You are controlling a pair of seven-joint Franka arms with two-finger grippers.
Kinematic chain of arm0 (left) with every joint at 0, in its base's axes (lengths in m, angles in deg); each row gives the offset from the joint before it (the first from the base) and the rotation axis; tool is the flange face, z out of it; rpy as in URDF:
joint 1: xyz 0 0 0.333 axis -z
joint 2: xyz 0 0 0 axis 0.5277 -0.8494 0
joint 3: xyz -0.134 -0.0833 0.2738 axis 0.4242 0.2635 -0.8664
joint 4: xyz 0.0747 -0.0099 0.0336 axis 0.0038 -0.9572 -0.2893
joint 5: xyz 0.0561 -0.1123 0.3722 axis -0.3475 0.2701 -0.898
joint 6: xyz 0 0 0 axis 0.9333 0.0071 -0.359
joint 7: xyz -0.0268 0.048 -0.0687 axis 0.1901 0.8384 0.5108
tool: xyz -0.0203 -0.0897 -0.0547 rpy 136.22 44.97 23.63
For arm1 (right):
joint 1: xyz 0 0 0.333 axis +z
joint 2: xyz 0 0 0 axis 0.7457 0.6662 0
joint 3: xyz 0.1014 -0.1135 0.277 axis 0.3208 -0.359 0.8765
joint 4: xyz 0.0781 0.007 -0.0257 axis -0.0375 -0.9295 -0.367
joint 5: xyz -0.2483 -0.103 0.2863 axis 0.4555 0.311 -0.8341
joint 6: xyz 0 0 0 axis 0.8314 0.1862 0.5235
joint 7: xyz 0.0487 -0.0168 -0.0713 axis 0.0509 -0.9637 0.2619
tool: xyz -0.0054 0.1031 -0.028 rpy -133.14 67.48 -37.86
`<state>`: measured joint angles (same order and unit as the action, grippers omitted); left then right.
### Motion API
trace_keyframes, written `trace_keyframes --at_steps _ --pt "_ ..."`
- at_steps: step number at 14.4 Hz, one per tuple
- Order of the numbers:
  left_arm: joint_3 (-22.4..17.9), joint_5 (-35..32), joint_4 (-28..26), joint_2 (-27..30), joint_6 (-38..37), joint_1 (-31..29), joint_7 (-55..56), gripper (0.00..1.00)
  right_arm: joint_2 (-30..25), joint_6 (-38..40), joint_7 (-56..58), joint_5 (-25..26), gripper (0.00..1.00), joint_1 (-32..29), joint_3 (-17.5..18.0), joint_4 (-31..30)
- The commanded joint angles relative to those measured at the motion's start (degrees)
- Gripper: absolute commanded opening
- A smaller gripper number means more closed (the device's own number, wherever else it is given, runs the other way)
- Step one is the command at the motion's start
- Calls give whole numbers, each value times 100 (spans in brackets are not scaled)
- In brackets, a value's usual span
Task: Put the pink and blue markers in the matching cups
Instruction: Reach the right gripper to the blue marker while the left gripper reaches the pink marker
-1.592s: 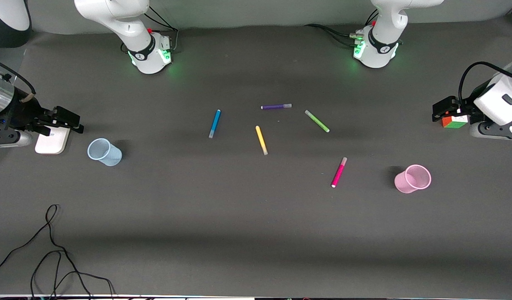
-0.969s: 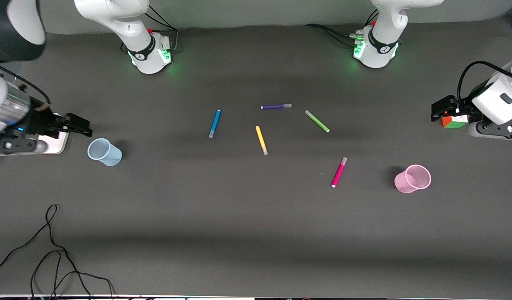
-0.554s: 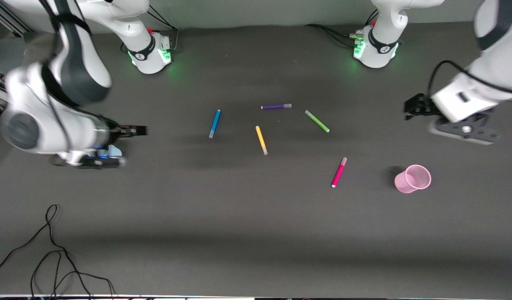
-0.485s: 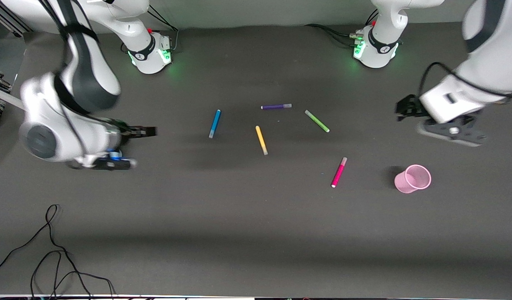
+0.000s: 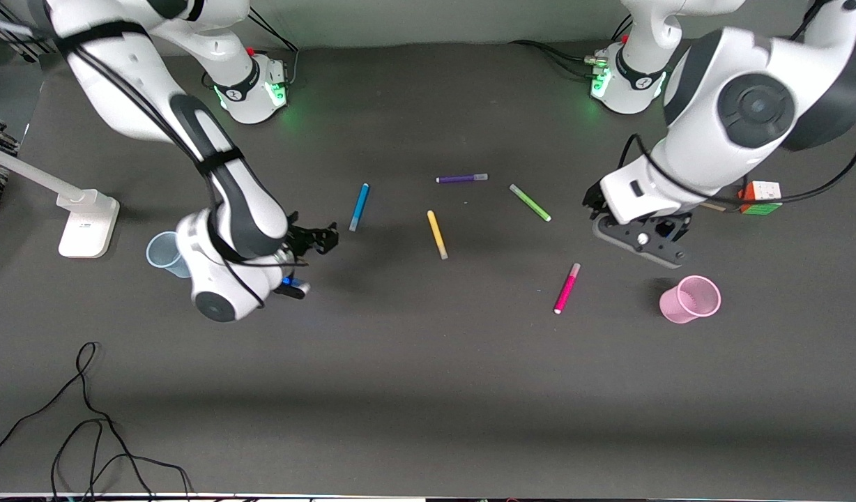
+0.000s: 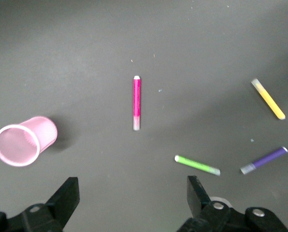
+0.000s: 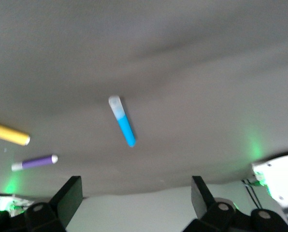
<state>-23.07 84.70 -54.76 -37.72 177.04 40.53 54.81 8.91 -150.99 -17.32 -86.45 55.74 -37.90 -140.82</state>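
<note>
Right gripper (image 5: 323, 238) fingers (image 7: 66, 198) spread, empty, above desk short of blue marker (image 5: 359, 206); arm hides part of blue cup (image 5: 160, 251). Left gripper (image 5: 595, 206) fingers (image 6: 66, 198) spread, above desk (image 5: 428, 383) between green marker (image 5: 530, 203) and pink cup (image 5: 690, 299). Pink marker (image 5: 567, 288) lies nearby. Desk dark grey.

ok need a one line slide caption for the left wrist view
Open left gripper over the table, looking down on the pink marker lying beside the upright pink cup, with green, purple and yellow markers nearby.
</note>
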Motion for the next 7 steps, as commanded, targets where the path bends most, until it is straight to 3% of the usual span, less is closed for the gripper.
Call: trace_keyframes --at_steps 1,4,7 --pt "-56 -56 -991 82 1052 38 -43 99 62 -660 -226 -173 100 83 28 -493" --pt "-56 -109 -1625 -163 1827 47 -60 99 72 -1426 -226 -208 100 119 229 -925" --pt "-56 -214 -1881 -681 2531 161 -52 99 72 -1639 -226 -208 99 180 300 -1119"
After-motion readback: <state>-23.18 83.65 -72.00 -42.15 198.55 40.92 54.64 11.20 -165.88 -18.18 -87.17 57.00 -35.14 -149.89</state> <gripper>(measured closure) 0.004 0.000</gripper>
